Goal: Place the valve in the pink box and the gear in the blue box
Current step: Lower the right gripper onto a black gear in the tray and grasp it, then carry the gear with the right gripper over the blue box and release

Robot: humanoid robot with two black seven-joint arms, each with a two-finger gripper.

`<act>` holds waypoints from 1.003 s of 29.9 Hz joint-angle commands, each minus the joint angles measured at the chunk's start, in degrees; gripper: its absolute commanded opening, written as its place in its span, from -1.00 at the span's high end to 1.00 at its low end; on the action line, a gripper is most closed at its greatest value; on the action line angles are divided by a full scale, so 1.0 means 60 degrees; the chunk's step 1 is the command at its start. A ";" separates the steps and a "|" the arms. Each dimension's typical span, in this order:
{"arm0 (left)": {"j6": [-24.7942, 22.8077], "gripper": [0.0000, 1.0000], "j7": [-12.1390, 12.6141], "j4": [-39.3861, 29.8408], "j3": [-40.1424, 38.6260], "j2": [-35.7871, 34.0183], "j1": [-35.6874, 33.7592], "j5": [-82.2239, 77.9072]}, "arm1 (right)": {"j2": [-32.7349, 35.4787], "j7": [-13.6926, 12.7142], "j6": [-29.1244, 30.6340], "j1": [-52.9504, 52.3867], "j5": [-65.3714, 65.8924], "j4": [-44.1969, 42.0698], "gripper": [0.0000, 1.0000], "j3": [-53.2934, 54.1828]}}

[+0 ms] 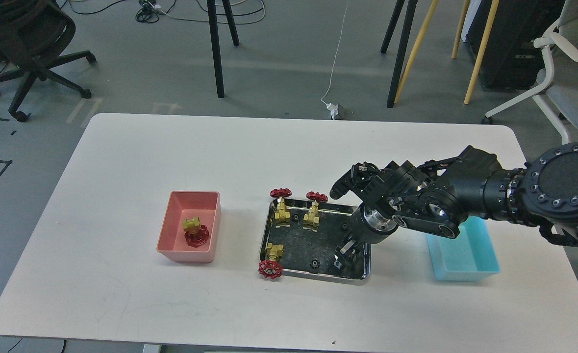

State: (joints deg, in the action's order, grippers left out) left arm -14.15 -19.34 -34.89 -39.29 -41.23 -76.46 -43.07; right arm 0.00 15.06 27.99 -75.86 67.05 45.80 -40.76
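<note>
My right gripper [342, 254] reaches down into the near right corner of the shiny steel tray [313, 240]. Its fingers are dark and close together, so I cannot tell whether they hold anything. Black gears lie in the tray: one [313, 265] just left of the gripper, one [296, 217] and one [344, 226] farther back. Three valves stand in the tray: two at its far left [281, 205] [313, 211] and one at its near left corner [270, 261]. Another valve [194, 230] lies in the pink box [190, 196]. The blue box [465, 257] sits to the right, partly under my arm. The left gripper is out of view.
The white table [171, 147] carries the pink box at the left, the tray in the middle and the blue box at the right. Chairs, stand legs and cables are on the floor beyond the far edge.
</note>
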 commanded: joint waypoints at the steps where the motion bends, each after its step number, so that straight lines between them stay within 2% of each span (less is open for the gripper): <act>1: 0.0000 -0.95 0.0000 0.0000 0.0014 0.0001 0.0000 0.0000 | -0.0001 -0.0006 0.0001 -0.0028 0.0002 -0.0016 0.80 -0.0003; 8: 0.0000 -0.95 0.0000 0.0000 0.0014 0.0001 0.0000 0.0000 | -0.0001 0.0038 0.0001 -0.0379 -0.0129 -0.0074 0.83 0.0070; 11: 0.0000 -0.95 0.0000 0.0015 0.0014 0.0001 0.0000 0.0000 | -0.0001 0.0184 0.0001 -0.0526 -0.0159 -0.0103 0.83 0.0172; 16: 0.0000 -0.95 0.0000 0.0058 0.0014 0.0001 0.0015 0.0000 | -0.0001 0.0287 0.0001 -0.0964 -0.0392 0.0013 0.83 0.0933; 18: 0.0000 -0.95 0.0000 0.0058 0.0014 0.0001 0.0015 0.0000 | -0.0001 0.0331 0.0001 -0.1287 -0.0641 0.0319 0.83 0.1066; 21: 0.0000 -0.95 0.0000 0.0058 0.0029 0.0016 0.0015 0.0015 | 0.0043 0.0331 0.0001 -0.1755 -0.0803 0.1547 0.83 0.1139; 25: 0.0000 -0.95 0.0000 0.0058 0.0014 0.0045 0.0029 0.0015 | 0.2074 0.0331 0.0001 -0.2006 -0.0803 0.2955 0.83 0.1139; 30: 0.0015 -0.95 0.0000 0.0058 0.0014 0.0075 0.0059 0.0015 | 0.4448 0.0331 0.0001 -0.1991 -0.0789 0.3953 0.83 0.1154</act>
State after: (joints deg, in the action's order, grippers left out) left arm -14.14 -19.35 -34.54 -39.18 -40.90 -76.21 -42.98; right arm 19.22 17.04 28.00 -87.85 62.24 66.51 -33.93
